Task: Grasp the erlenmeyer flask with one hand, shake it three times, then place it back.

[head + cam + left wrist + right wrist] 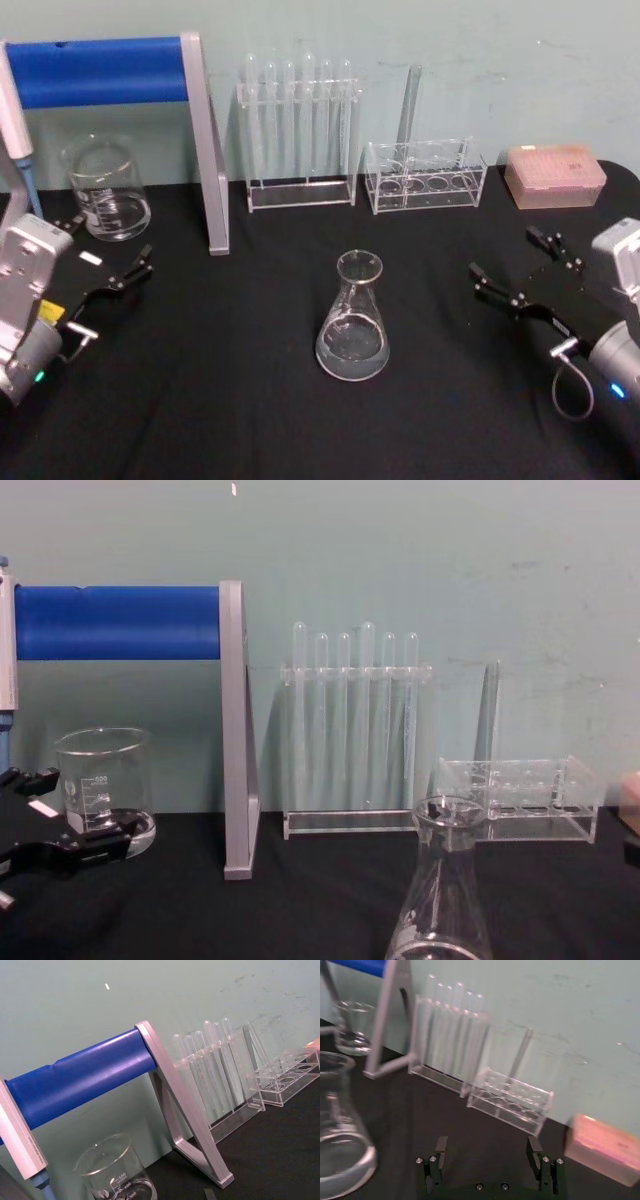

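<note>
The clear erlenmeyer flask (354, 322) stands upright on the black table (230, 400), near the middle, with a little liquid in its base. It shows large in the chest view (441, 900) and at the edge of the right wrist view (339, 1130). My right gripper (512, 257) hovers open to the flask's right, apart from it, with nothing between its fingers (441, 1145). Over at the table's left, my left gripper (106, 247) is also open and holds nothing; it sits just in front of the beaker (68, 815).
A glass beaker (108, 188) stands at the back left beside a blue-barred stand (205, 150). A rack of test tubes (300, 130) and a lower clear rack (425, 176) line the back wall. A pink box (555, 175) is at the back right.
</note>
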